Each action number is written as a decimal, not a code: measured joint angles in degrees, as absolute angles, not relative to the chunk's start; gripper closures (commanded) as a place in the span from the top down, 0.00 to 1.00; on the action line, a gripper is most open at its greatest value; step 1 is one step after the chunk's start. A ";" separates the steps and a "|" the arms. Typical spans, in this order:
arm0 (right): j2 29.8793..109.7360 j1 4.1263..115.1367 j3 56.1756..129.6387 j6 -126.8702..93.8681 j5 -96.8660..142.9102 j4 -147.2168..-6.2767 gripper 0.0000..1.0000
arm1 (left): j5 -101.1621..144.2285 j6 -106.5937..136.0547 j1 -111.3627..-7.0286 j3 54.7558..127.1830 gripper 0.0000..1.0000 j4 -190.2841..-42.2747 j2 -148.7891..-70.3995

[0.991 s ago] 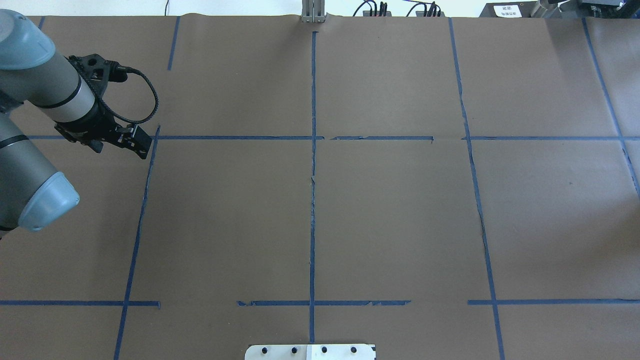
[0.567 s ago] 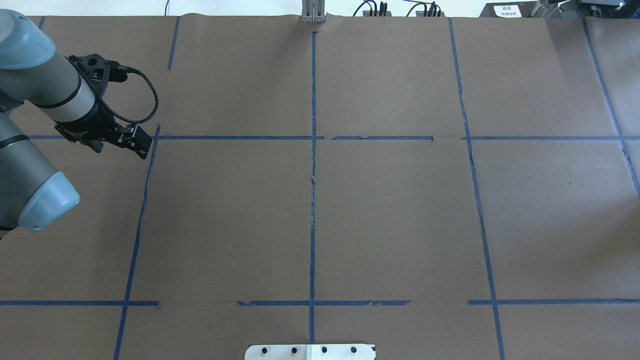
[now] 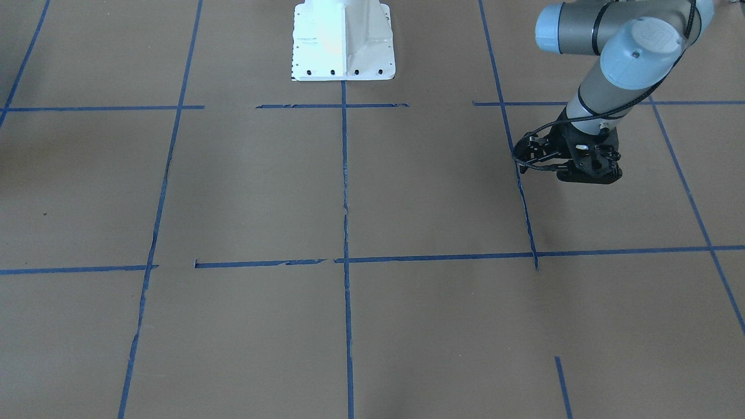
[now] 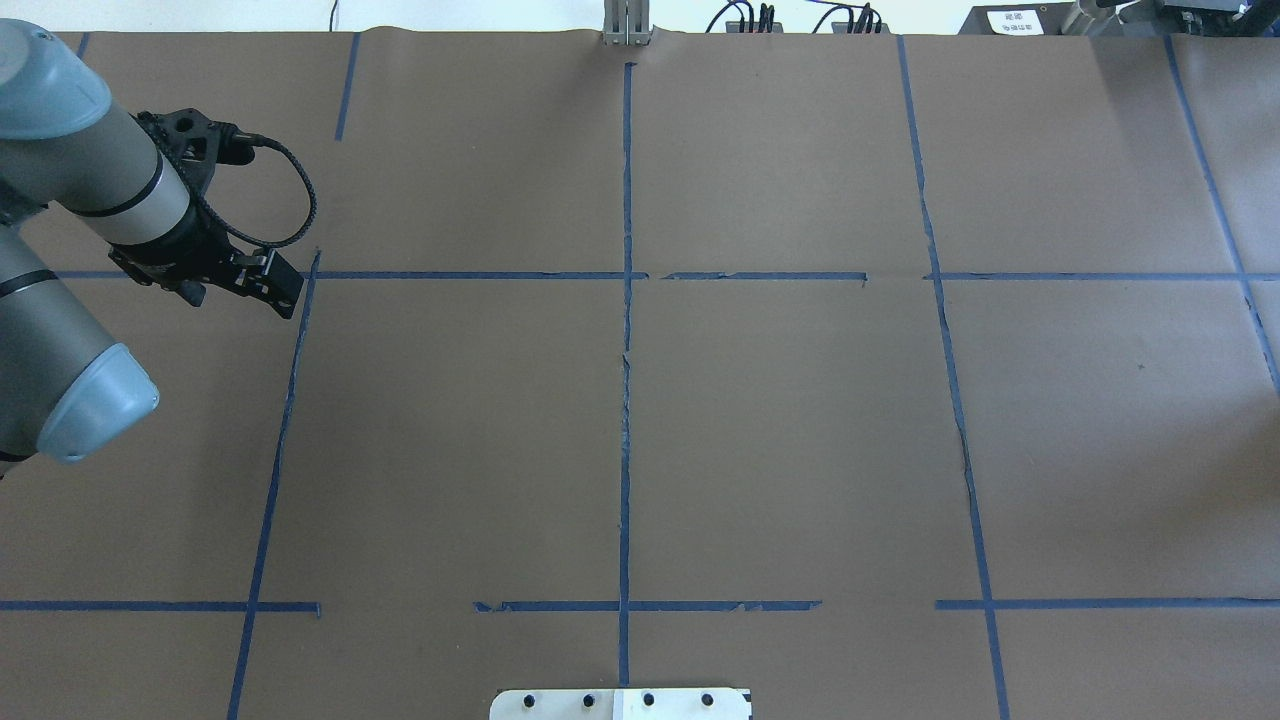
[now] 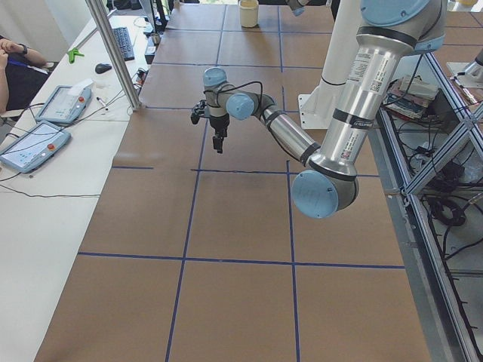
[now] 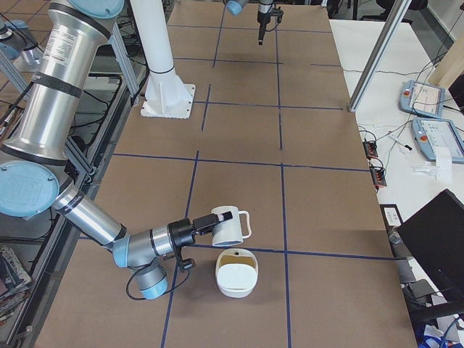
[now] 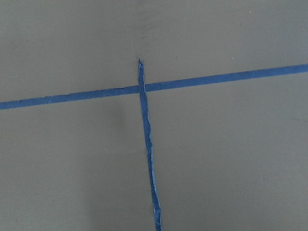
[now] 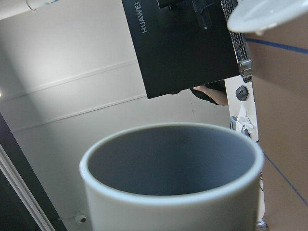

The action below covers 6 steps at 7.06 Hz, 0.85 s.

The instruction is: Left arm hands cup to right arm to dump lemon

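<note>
The cup is a white mug with a loop handle, over the table's right end and out of the overhead and front views. My right gripper has closed on it and holds it up. In the right wrist view the cup fills the lower middle of the frame, and its grey inside shows nothing in it. A white bowl stands just beside it, with a dull yellowish patch inside that I cannot identify as the lemon. My left gripper points down over a tape crossing, holding nothing; it also shows in the front view.
The white robot base stands at the table's middle edge. A side table with teach pendants, a metal pole and a black monitor lies across from the robot. The bowl's rim shows at the top right.
</note>
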<state>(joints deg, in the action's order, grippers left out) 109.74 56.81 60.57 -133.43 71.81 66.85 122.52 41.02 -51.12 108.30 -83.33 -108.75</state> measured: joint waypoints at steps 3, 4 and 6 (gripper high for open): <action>109.79 57.77 61.51 -109.84 79.57 61.40 0.02 | 122.58 41.04 -51.14 108.30 1.00 -83.32 -108.62; 109.76 61.35 63.15 -104.86 85.47 58.09 0.02 | 122.60 41.05 -51.14 108.33 1.00 -83.32 -108.55; 107.47 72.87 71.74 -97.32 101.40 45.65 0.01 | 122.61 41.04 -51.15 108.42 1.00 -83.32 -108.48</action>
<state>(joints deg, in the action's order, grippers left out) 107.47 72.87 71.74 -97.32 101.40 45.65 122.61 41.04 -51.15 108.42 -83.32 -108.48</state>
